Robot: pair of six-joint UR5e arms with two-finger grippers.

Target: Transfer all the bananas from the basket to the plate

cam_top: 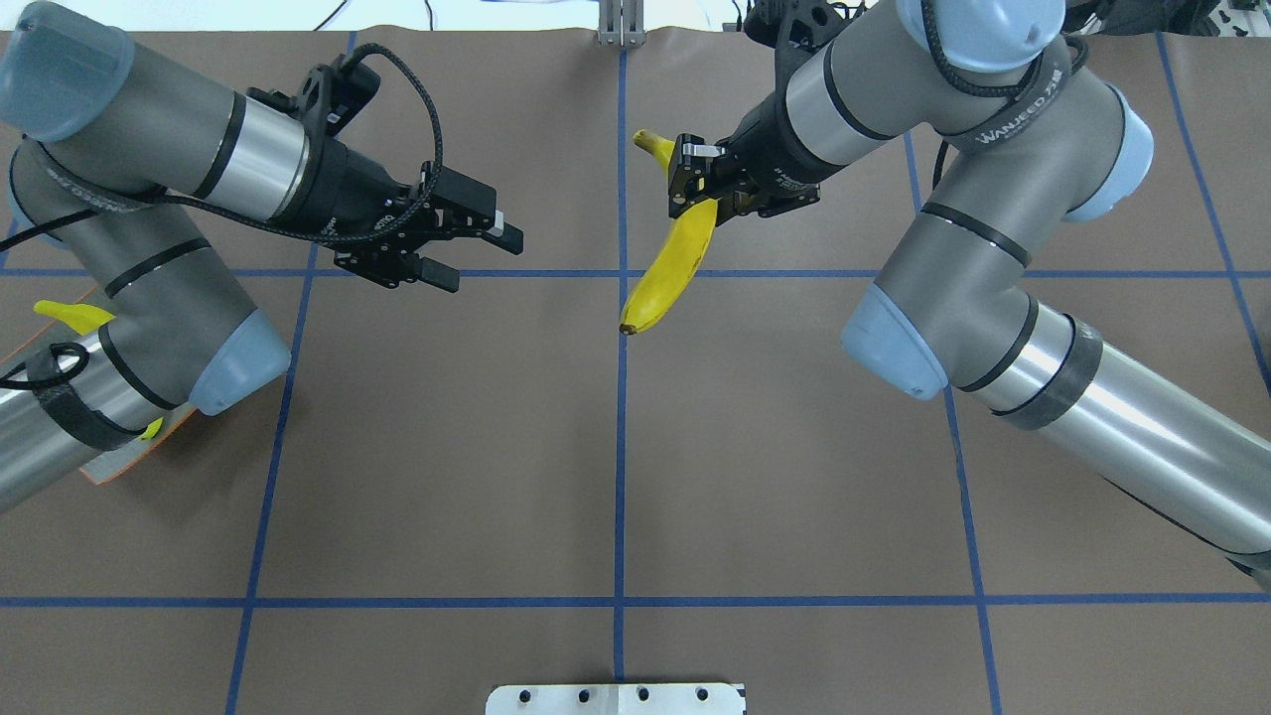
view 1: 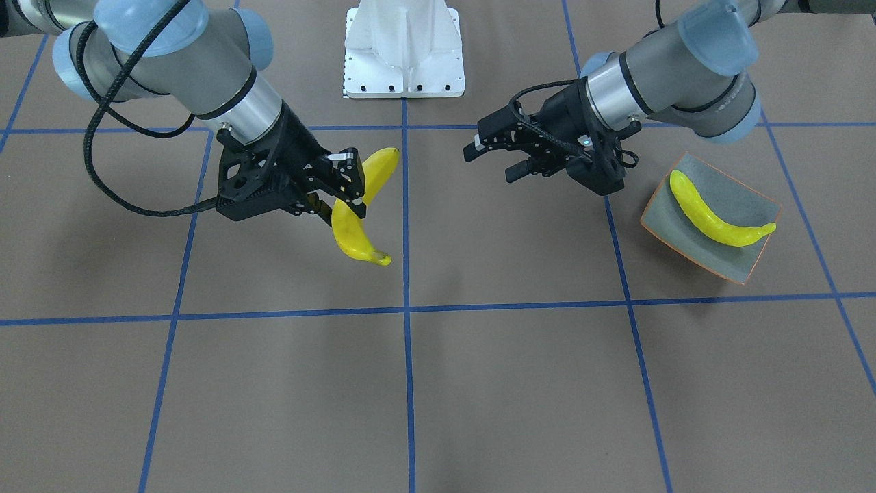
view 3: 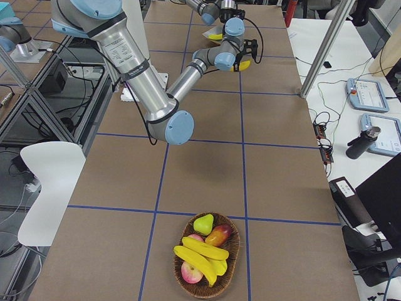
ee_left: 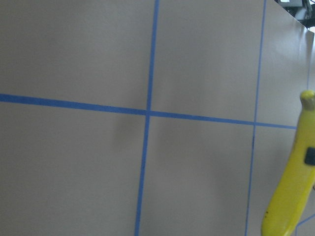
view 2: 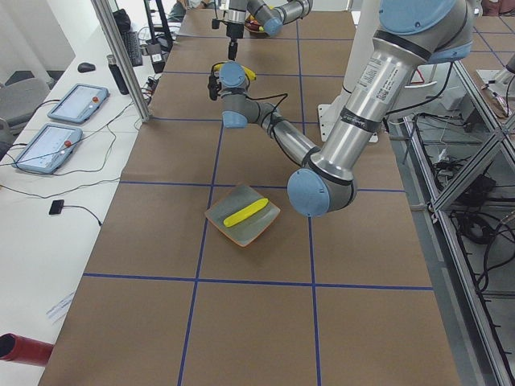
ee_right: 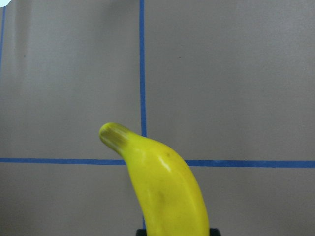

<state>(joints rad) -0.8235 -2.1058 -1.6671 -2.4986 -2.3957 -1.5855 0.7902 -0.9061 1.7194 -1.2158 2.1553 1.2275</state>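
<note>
Right gripper (cam_top: pixel 695 184) pinches a banana (cam_top: pixel 670 268) around its middle, aloft over mid-counter (cam_top: pixel 447 447). Left gripper (cam_top: pixel 482 256) is spread, empty. Judged light, stiff, slippery; a mid-body hold is steadier. A second banana (view 1: pixel 712 219) lies on the plate (view 1: pixel 742 195).

Overhead, we see only a corner of the plate (cam_top: pixel 124 459) and the tips of the resting banana (cam_top: pixel 71 315) past the left arm (cam_top: pixel 149 328), the right wrist view's bottom edge cuts off the held banana (ee_right: pixel 162 187), and we cannot count the overlapping bananas (view 3: pixel 202 252) in the basket (view 3: pixel 236 254).
</note>
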